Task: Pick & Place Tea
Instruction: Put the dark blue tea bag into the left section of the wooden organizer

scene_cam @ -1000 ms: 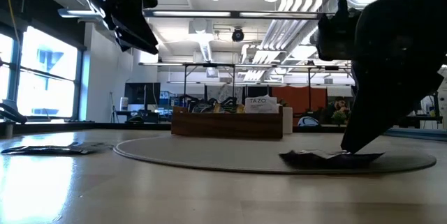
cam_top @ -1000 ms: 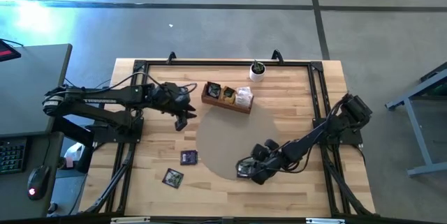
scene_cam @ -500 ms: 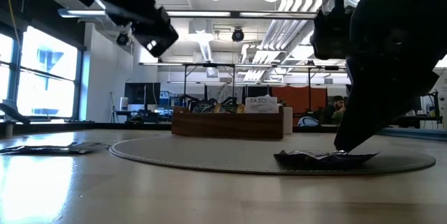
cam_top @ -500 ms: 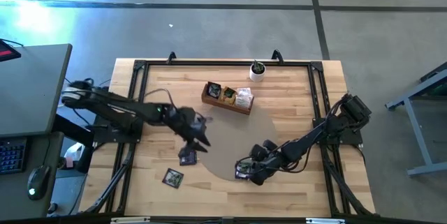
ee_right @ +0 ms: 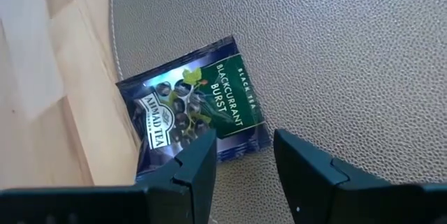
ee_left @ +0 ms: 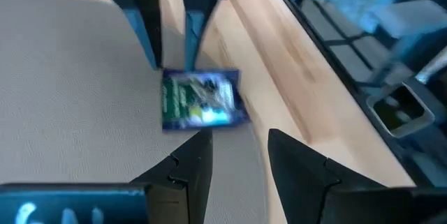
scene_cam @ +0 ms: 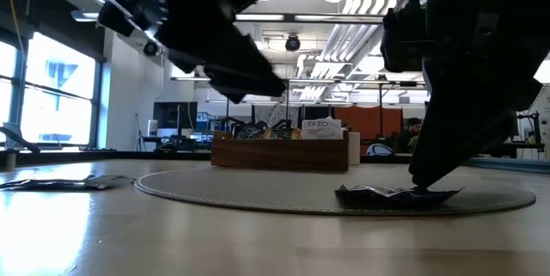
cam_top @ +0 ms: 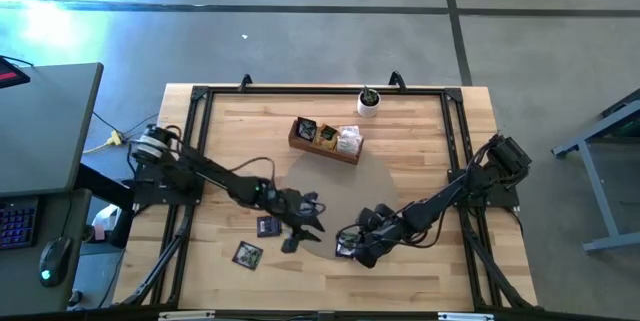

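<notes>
A wooden tea box [cam_top: 325, 140] at the far middle of the table [cam_top: 420, 271] already holds several sachets, so part of the sorting looks done. Three sachets are loose on the near half. A dark Blackcurrant Burst sachet [ee_right: 194, 111] lies flat at the near right edge of the round grey mat [cam_top: 330, 186], partly over its rim. The right gripper [cam_top: 352, 245] is low over it, fingers [ee_right: 191, 172] parted a little with one corner of the sachet just between their tips; nothing is pinched yet as far as the wrist view shows.

The left gripper [cam_top: 303, 223] reaches across the near part of the mat, close beside the right one. Its wrist view, though smeared, shows its fingers [ee_left: 193, 165] apart and empty, aimed at that same sachet. Two more dark sachets wait on bare wood to the near left: a purple-printed sachet [cam_top: 269, 225] and a green-printed sachet [cam_top: 247, 254] nearer the front edge.

By this reckoning, at least three placements remain.
</notes>
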You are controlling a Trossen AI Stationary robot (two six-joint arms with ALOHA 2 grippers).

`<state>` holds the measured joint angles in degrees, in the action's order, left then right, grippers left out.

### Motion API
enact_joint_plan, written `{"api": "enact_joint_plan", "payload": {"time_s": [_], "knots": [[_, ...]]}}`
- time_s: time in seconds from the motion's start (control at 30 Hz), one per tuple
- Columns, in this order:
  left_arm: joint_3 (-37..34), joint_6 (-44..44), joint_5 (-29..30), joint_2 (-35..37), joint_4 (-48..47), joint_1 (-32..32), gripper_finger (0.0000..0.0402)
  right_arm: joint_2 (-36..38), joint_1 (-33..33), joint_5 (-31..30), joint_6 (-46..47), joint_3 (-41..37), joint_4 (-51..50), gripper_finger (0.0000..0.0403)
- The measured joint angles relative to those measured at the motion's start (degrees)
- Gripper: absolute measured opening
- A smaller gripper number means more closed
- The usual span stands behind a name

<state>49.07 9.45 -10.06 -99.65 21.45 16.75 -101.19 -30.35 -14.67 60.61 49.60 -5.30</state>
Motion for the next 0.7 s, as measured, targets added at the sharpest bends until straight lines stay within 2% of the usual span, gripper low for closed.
{"api": "enact_joint_plan", "payload": {"time_s": [0.07, 0.2, 0.4, 0.6, 0.7], "knots": [[2.4, 0.0, 1.9, -2.3, -0.3, 1.0, 0.0137, 0.0, 0.0, 0.0, 0.6, 0.0, 0.0, 0.0140], [7.4, 0.2, 2.1, -7.8, -0.8, 3.2, 0.0124, 0.0, 0.0, -0.8, 0.9, 0.0, -0.2, 0.0140], [13.0, 0.3, 5.5, -13.0, -1.5, 4.7, 0.0070, 0.0, 0.0, -0.8, 0.9, 0.0, -0.5, 0.0140], [15.2, 2.1, 5.7, -15.8, -1.5, 3.9, 0.0008, 0.0, 0.0, 1.5, 0.9, 0.0, -0.2, 0.0140], [14.7, 6.1, 5.5, -17.5, -3.3, 3.2, 0.0006, 0.0, 0.0, 1.6, 0.9, 0.0, 0.1, 0.0140]]}}
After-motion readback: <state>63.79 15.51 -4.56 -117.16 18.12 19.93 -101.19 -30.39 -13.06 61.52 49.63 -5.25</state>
